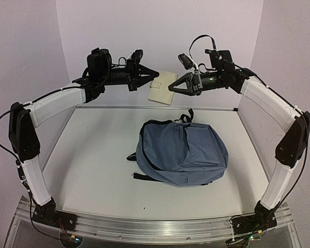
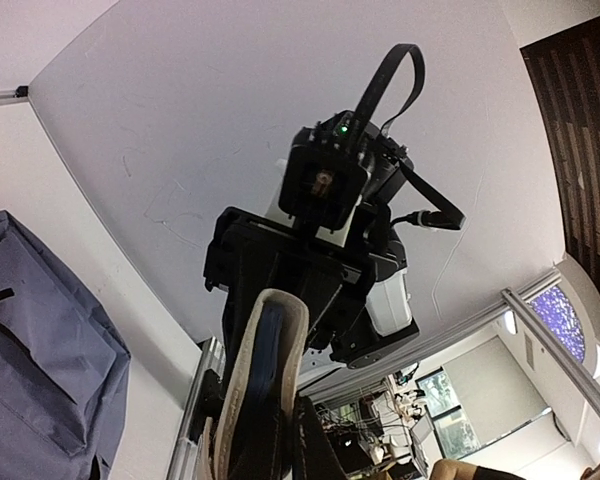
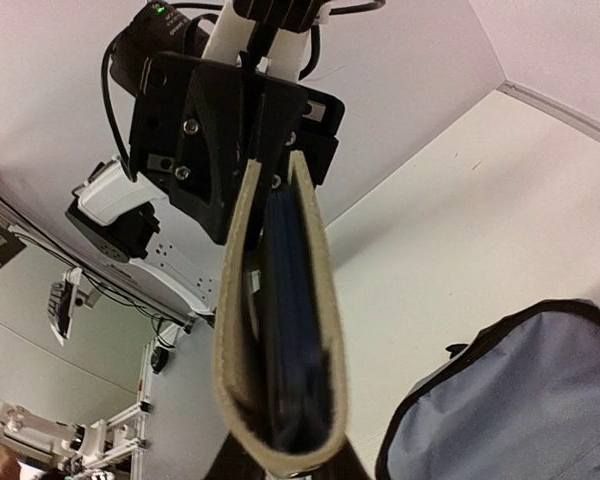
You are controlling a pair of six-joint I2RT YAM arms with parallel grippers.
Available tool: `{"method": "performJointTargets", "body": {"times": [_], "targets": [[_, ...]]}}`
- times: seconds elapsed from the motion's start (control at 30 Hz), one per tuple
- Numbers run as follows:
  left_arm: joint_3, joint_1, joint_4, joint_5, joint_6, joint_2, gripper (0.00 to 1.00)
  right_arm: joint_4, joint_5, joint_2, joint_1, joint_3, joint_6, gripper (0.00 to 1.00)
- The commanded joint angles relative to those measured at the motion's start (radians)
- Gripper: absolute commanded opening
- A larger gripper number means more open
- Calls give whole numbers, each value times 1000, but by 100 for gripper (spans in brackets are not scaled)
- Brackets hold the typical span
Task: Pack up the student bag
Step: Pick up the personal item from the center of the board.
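The student bag (image 1: 183,152) lies flat in the middle of the table, blue-grey, with its zippers shut. It also shows low in both wrist views, the bag (image 2: 30,350) at the left edge and the bag (image 3: 520,400) at the right. A cream fabric case (image 1: 163,88) with a dark blue inside hangs in the air above the table's back edge. My left gripper (image 1: 155,75) grips its upper left corner. My right gripper (image 1: 171,89) is shut on its right edge. In the wrist views the case (image 2: 265,380) and the case (image 3: 280,330) stand edge-on between the fingers.
The bag's black straps (image 1: 137,175) trail onto the table at its left, and a carry loop (image 1: 186,116) sticks out at the back. The back wall stands close behind both grippers. The two grippers face each other nearly tip to tip.
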Motion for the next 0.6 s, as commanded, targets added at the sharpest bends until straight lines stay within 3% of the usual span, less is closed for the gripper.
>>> {"method": "performJointTargets", "body": {"times": [0.0,0.07,0.17,0.27,0.33,0.43,0.57], "targets": [[62,-9,-16,-4,10,-10,13,71,-6,-80,12,44,-19,0],[65,-9,-58,-18,39,-23,20,69,29,-101,12,30,-46,0],[88,-4,-231,-63,108,-50,52,64,172,-158,12,-22,-149,0],[90,6,-421,-147,182,-89,74,65,345,-235,23,-101,-370,0],[89,12,-516,-190,215,-106,77,72,541,-284,60,-167,-563,0],[88,14,-647,-233,246,-123,95,214,774,-392,110,-353,-829,0],[70,14,-716,-257,260,-155,100,513,925,-534,141,-628,-1135,0]]}}
